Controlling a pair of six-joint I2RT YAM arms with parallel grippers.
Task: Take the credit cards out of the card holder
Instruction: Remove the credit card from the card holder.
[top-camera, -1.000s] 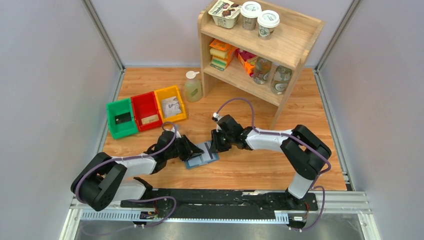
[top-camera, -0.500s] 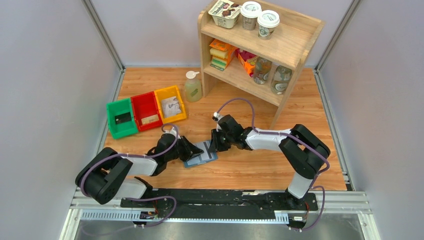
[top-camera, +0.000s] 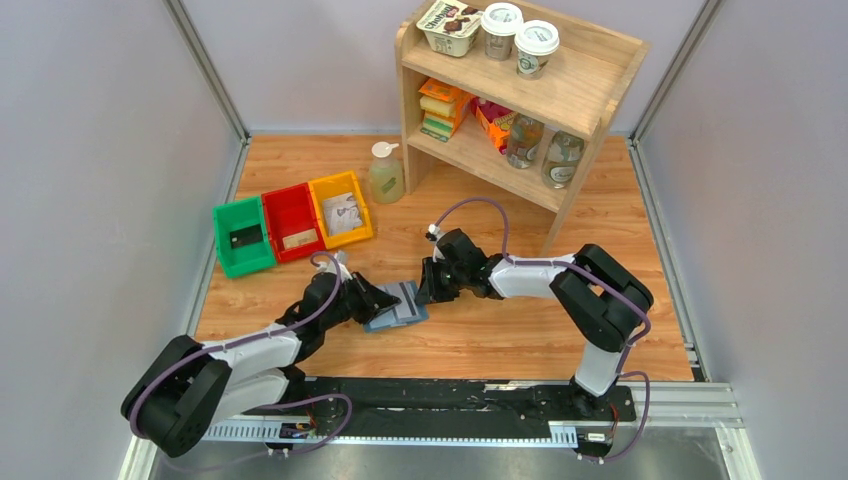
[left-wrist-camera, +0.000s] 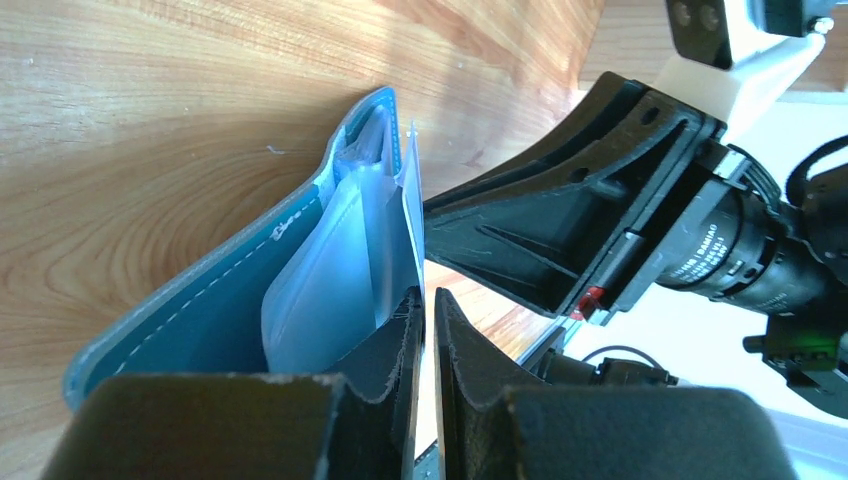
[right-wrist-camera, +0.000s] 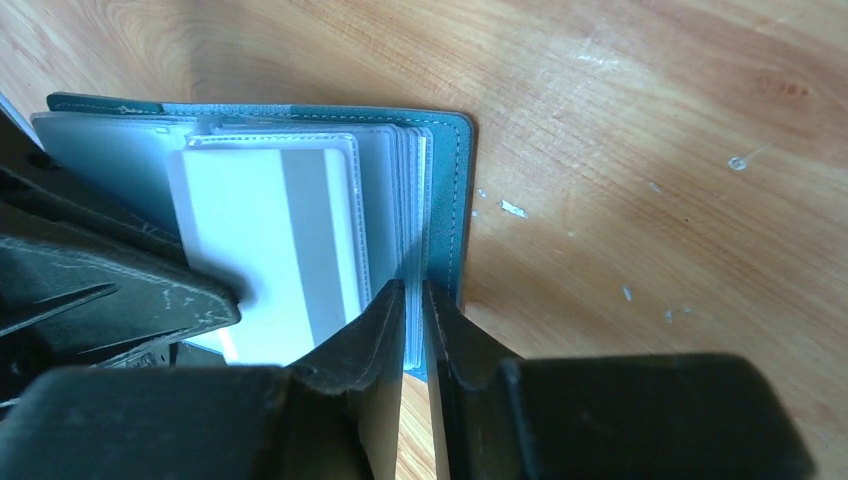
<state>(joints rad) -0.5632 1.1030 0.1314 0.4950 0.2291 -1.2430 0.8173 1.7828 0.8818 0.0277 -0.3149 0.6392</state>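
Note:
The blue-grey card holder (top-camera: 398, 306) lies open on the wooden table between my two grippers. My left gripper (top-camera: 383, 300) is at its left side and my right gripper (top-camera: 423, 293) at its right side. In the right wrist view my right gripper (right-wrist-camera: 413, 288) is shut on the holder's edge (right-wrist-camera: 452, 200), pinching the pale pocket layers and the cover. A white credit card with a grey stripe (right-wrist-camera: 270, 240) sticks out of the pockets, its corner under the left fingers. In the left wrist view my left gripper (left-wrist-camera: 425, 295) is shut on the edge (left-wrist-camera: 412, 200) of the pale pocket layers beside the holder's cover (left-wrist-camera: 200, 320).
Green (top-camera: 243, 237), red (top-camera: 292, 222) and yellow (top-camera: 342, 208) bins stand in a row at the left, each holding a card. A soap bottle (top-camera: 386, 175) and a wooden shelf (top-camera: 520, 90) with cups, boxes and jars stand behind.
My left elbow has swung toward the near left. The holder and both grippers have shifted slightly left and away from the front edge.

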